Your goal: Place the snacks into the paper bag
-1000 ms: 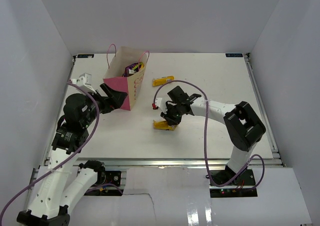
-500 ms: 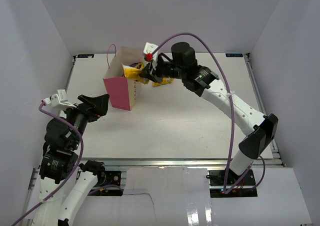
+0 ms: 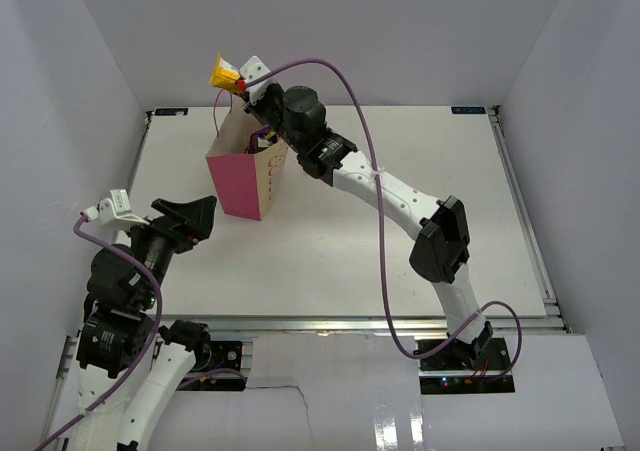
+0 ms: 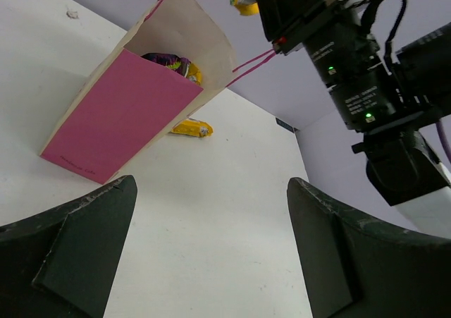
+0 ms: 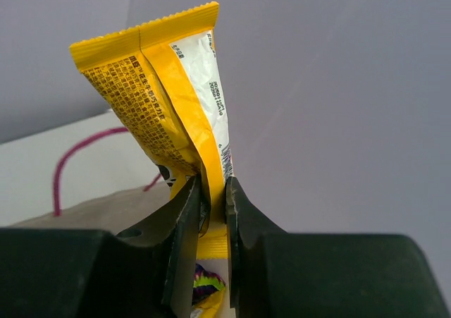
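Observation:
The pink paper bag (image 3: 240, 183) stands upright at the back left of the table, mouth open. A purple chip bag (image 4: 168, 63) and a yellow packet lie inside it; the chip bag also shows below the jaws in the right wrist view (image 5: 206, 283). My right gripper (image 3: 238, 83) is shut on a yellow candy packet (image 5: 162, 85) and holds it upright, high above the bag's far rim (image 5: 106, 209). Another yellow packet (image 4: 192, 127) lies on the table beyond the bag. My left gripper (image 4: 211, 247) is open and empty, near the bag's front left.
The bag's thin pink loop handles (image 5: 77, 163) stand up at its rim under the held packet. The right arm (image 3: 380, 186) stretches across the table's middle toward the bag. White walls enclose the table (image 3: 400, 251) on three sides.
My right gripper has lifted the yellow packet up and to the left, from the table to high over the bag's far edge. The left arm has barely moved.

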{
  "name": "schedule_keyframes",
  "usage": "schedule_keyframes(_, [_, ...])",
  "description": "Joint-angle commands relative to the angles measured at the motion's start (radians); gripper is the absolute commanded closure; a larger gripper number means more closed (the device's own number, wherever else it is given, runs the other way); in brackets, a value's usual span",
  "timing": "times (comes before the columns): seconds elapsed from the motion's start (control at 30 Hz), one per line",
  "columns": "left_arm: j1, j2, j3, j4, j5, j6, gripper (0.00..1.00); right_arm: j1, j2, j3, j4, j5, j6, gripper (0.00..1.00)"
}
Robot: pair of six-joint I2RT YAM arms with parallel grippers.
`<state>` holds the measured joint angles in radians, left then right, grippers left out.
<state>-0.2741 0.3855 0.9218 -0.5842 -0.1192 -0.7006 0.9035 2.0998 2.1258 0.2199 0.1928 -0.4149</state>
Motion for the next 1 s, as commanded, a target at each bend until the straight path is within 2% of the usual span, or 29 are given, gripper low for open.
schedule_keyframes(0.0, [0.004,-0.007,-0.006,-0.019,0.012,-0.002,0.02,-0.003,-0.026,0.025,0.147,0.102,-0.062,0.92])
schedule_keyframes(0.1, [0.004,-0.005,-0.011,-0.019,0.015,0.000,0.02,-0.009,-0.034,-0.016,0.154,0.111,-0.076,0.90])
schedule_keyframes(0.2, [0.004,0.001,-0.018,-0.009,0.021,0.003,0.02,-0.011,-0.038,-0.043,0.154,0.106,-0.100,0.71])
schedule_keyframes(0.23, [0.003,0.004,-0.021,-0.006,0.024,0.001,0.02,-0.011,-0.041,-0.047,0.153,0.102,-0.107,0.57])
schedule_keyframes(0.33, [0.003,0.012,-0.026,0.006,0.035,0.001,0.02,-0.011,-0.047,-0.052,0.138,0.085,-0.111,0.46])
schedule_keyframes(0.43, [0.004,0.016,-0.026,0.011,0.041,0.001,0.02,-0.014,-0.057,-0.047,0.131,0.082,-0.110,0.40])
schedule_keyframes(0.57, [0.004,0.018,-0.029,0.014,0.044,-0.002,0.02,-0.017,-0.087,-0.035,0.108,0.065,-0.079,0.39])
schedule_keyframes(0.7, [0.004,0.024,-0.024,0.015,0.050,-0.002,0.02,-0.035,-0.135,0.014,0.001,0.002,-0.024,0.40])
schedule_keyframes(0.77, [0.004,0.029,-0.024,0.015,0.062,0.001,0.02,-0.081,-0.179,0.017,-0.115,-0.059,0.022,0.40])
schedule_keyframes(0.8, [0.004,0.030,-0.026,0.017,0.069,0.003,0.02,-0.113,-0.217,-0.001,-0.157,-0.185,0.075,0.39])
schedule_keyframes(0.87, [0.004,0.036,-0.031,0.020,0.085,0.010,0.02,-0.214,-0.250,-0.067,-0.288,-0.338,0.112,0.39])
schedule_keyframes(0.9, [0.004,0.038,-0.034,0.029,0.093,0.013,0.02,-0.292,-0.283,-0.101,-0.325,-0.560,0.104,0.32])
schedule_keyframes(0.97, [0.004,0.047,-0.047,0.041,0.114,0.021,0.02,-0.369,-0.308,-0.217,-0.390,-0.758,0.085,0.18])
